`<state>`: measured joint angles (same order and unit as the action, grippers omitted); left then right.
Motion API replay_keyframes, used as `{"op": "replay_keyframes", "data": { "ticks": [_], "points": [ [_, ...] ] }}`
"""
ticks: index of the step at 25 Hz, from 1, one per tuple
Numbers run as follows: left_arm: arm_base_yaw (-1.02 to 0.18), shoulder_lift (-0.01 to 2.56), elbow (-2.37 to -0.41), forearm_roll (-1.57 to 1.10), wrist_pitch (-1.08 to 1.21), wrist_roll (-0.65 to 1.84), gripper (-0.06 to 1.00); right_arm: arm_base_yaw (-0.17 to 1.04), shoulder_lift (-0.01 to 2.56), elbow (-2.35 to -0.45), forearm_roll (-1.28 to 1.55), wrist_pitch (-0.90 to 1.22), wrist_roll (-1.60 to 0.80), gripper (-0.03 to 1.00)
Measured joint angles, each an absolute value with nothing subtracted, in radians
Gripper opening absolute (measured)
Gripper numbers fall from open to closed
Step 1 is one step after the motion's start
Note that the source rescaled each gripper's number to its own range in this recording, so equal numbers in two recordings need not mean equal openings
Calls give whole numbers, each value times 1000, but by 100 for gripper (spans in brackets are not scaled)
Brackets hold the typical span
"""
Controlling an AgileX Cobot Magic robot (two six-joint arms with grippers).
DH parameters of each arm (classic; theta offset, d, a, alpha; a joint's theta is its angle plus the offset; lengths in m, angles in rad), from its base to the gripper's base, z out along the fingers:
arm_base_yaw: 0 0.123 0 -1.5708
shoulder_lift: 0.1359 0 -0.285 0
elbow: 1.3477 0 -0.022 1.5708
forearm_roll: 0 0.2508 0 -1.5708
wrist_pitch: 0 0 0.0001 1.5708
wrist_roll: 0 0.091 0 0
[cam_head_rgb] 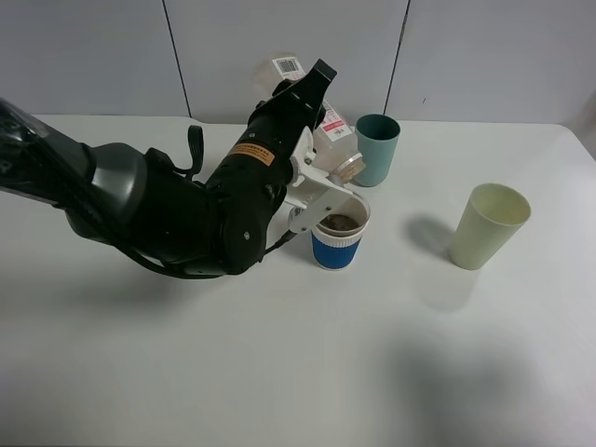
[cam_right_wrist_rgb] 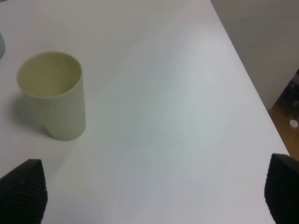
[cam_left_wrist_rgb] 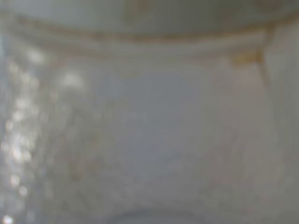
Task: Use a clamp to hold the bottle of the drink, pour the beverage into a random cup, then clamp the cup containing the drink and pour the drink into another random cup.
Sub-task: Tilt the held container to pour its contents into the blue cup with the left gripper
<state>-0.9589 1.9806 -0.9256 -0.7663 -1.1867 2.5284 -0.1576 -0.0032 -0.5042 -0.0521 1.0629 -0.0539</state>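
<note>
In the exterior high view my left clamp (cam_head_rgb: 325, 182), black jaws on a bulky black arm, is shut on the bottle (cam_head_rgb: 333, 133). The bottle is tipped steeply, its tan-rimmed neck (cam_head_rgb: 350, 168) pointing down over the blue-banded cup (cam_head_rgb: 336, 248). Dark brown beverage (cam_head_rgb: 338, 223) lies in that cup. The left wrist view is filled by the blurred clear wall of the bottle (cam_left_wrist_rgb: 149, 140). The pale yellow-green tumbler (cam_head_rgb: 488, 226) stands upright and empty to the right, also seen in the right wrist view (cam_right_wrist_rgb: 52, 95). My right gripper (cam_right_wrist_rgb: 149, 196) is open, its black fingertips (cam_right_wrist_rgb: 22, 193) wide apart above bare table.
A teal cup (cam_head_rgb: 377, 149) stands just behind the bottle and the blue-banded cup. The white table (cam_head_rgb: 279, 372) ends on the right at an edge (cam_right_wrist_rgb: 243, 74), with floor beyond. A grey panelled wall (cam_head_rgb: 93, 56) runs along the back.
</note>
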Motion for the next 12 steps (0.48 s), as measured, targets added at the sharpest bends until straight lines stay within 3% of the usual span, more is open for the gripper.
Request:
{"op": "replay_keyframes", "data": {
  "ticks": [5, 12],
  "points": [
    [-959, 1981, -926, -803, -1153, 2462, 4, -158, -3, -504, -52, 1063, -54, 83],
    [-944, 1951, -925, -890, -982, 2160, 4, -158, -3, -504, -52, 1063, -54, 83]
  ]
}}
